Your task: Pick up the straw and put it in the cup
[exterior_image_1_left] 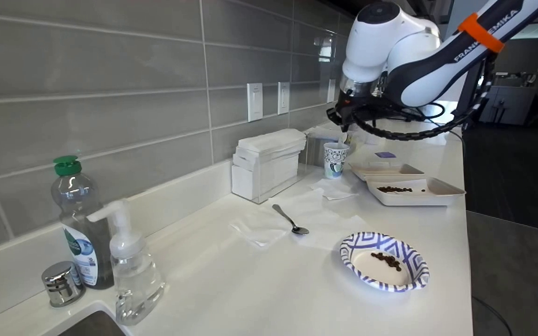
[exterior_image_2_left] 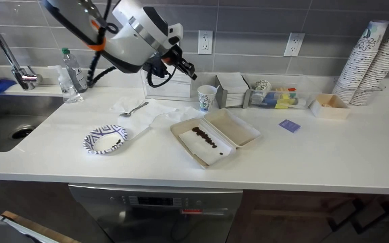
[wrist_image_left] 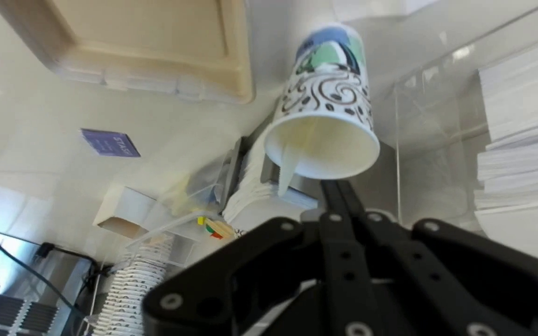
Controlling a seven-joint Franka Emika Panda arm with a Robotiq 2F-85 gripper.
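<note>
The white cup [wrist_image_left: 327, 95] has brown swirls and blue and green patches.

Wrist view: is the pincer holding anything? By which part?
Nothing held: the pincer is shut and empty; the translucent straw-like piece leans in the cup.

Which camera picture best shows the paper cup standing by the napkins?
The wrist view: the paper cup is largest there, its swirls and open mouth clear. Both exterior views show it upright but smaller, its pattern less distinct.
</note>
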